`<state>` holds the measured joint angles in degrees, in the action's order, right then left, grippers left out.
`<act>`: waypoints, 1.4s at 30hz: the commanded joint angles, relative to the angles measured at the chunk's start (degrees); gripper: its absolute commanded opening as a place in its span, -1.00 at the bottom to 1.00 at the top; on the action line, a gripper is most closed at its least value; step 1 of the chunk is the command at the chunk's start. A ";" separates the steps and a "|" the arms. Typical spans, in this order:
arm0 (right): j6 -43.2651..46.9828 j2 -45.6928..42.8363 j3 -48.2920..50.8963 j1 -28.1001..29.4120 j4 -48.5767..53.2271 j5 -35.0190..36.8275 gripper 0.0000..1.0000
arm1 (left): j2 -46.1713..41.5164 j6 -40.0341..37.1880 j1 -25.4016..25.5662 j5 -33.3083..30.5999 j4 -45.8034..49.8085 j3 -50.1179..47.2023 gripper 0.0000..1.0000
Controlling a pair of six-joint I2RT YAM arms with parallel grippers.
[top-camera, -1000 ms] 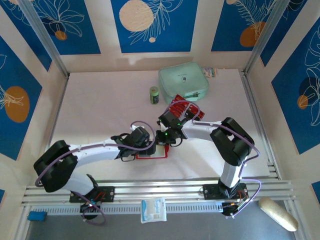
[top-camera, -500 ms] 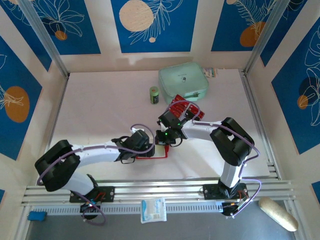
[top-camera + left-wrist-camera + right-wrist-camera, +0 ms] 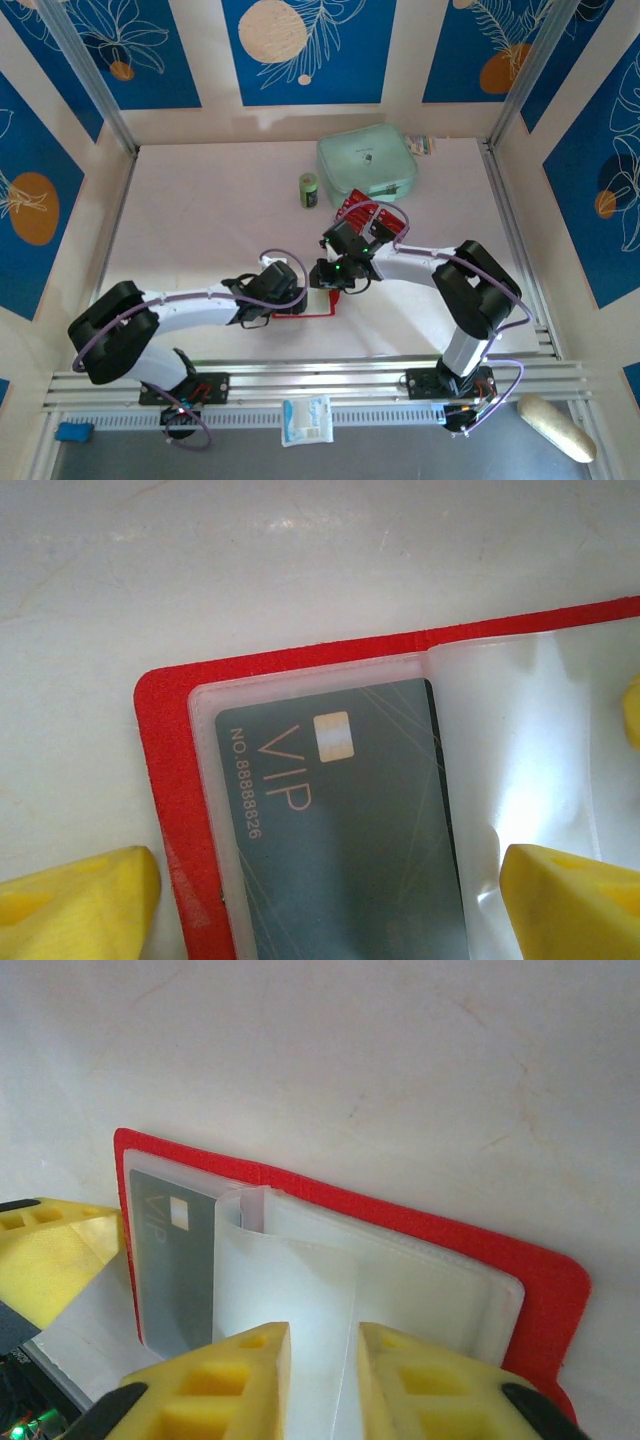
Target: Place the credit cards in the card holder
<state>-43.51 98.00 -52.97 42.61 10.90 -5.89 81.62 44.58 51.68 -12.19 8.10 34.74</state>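
Observation:
The red card holder lies open on the table, under both grippers in the top view. A dark grey VIP card sits in its left pale pocket; the same card shows in the right wrist view. My left gripper is open, its yellow fingertips straddling that pocket. My right gripper is closed to a narrow gap on a raised pale pocket leaf of the card holder. More red cards lie in a clear tray behind the right gripper.
A mint-green zip pouch and a small green can stand at the back of the white table. The left gripper and the right one work almost touching. A left fingertip shows beside the holder.
The right gripper has shifted a little left and its arm has swung outward, with the pocket leaf raised. The left gripper slid slightly toward the near edge a second ago, then stayed.

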 commanded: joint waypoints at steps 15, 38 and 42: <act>-3.63 1.47 0.15 0.02 -4.20 -6.79 -0.29 | -3.08 0.91 0.61 0.15 0.92 -2.82 0.80; -9.33 10.46 -13.49 8.34 -1.02 -6.56 0.32 | -30.25 1.21 -0.35 -8.56 14.55 -5.51 0.98; -9.96 13.34 -14.97 8.45 -1.03 -6.83 0.32 | -32.44 1.25 -0.60 -8.91 15.67 -6.24 1.00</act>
<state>-52.40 110.10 -66.87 50.57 7.73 -11.84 50.52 44.95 51.55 -18.79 22.22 29.28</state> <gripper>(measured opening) 0.659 0.998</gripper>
